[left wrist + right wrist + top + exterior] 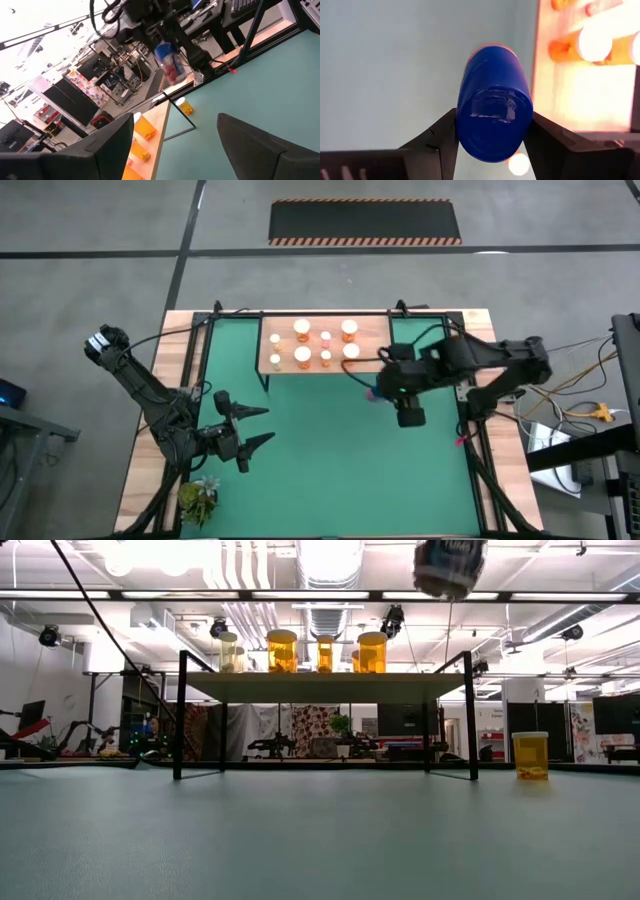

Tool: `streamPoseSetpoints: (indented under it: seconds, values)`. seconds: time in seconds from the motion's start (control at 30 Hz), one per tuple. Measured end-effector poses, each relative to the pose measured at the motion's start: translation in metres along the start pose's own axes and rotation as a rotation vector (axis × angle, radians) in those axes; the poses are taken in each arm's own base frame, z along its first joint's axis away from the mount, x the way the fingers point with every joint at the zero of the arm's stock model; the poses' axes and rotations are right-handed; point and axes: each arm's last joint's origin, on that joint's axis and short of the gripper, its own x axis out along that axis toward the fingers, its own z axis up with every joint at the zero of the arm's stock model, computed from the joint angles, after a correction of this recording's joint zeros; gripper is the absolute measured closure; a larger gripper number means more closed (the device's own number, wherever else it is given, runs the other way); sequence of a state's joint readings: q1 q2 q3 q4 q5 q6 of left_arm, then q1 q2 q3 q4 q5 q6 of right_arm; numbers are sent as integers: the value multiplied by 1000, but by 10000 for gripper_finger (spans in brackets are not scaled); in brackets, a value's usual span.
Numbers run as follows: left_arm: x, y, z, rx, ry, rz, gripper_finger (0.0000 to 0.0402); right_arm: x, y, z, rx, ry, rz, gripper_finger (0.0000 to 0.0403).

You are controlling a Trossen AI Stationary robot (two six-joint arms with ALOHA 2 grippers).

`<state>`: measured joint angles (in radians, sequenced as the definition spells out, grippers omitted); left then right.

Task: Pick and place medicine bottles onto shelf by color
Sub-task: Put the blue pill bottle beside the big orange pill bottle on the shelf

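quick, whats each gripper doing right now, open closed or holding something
Left gripper: open, holding nothing, over the green mat.
Right gripper: closed on the blue bottle, raised off the mat near the shelf.

Eight bottles [325, 345] stand on the shelf [283, 367] at the table's [330, 470] far edge; a plant [198, 500] sits near-left.

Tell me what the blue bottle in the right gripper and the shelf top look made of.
Blue bottle: probably glossy plastic, with soft highlights and a moulded base; it is clamped in the right gripper.
Shelf: pale, matte board, likely wood or laminate, on thin black legs that look like metal.
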<state>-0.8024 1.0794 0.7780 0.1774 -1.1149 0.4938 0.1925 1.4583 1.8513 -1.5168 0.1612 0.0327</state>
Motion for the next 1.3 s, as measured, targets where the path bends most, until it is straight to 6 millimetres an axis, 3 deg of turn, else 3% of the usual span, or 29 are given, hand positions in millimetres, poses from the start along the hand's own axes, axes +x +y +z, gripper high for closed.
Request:
streamPoseSetpoints:
  seconds: [0.3, 0.63, 1.3]
  values:
    - [0, 0, 0, -2, 0, 0, 132, 21, -49, 32, -3, 54, 31, 229]
    - [0, 0, 0, -13, 0, -1, 132, 28, -93, 20, 66, 79, 65, 229]
    - [0, 0, 0, -15, 1, -1, 132, 60, -113, -3, 28, 239, 42, 229]
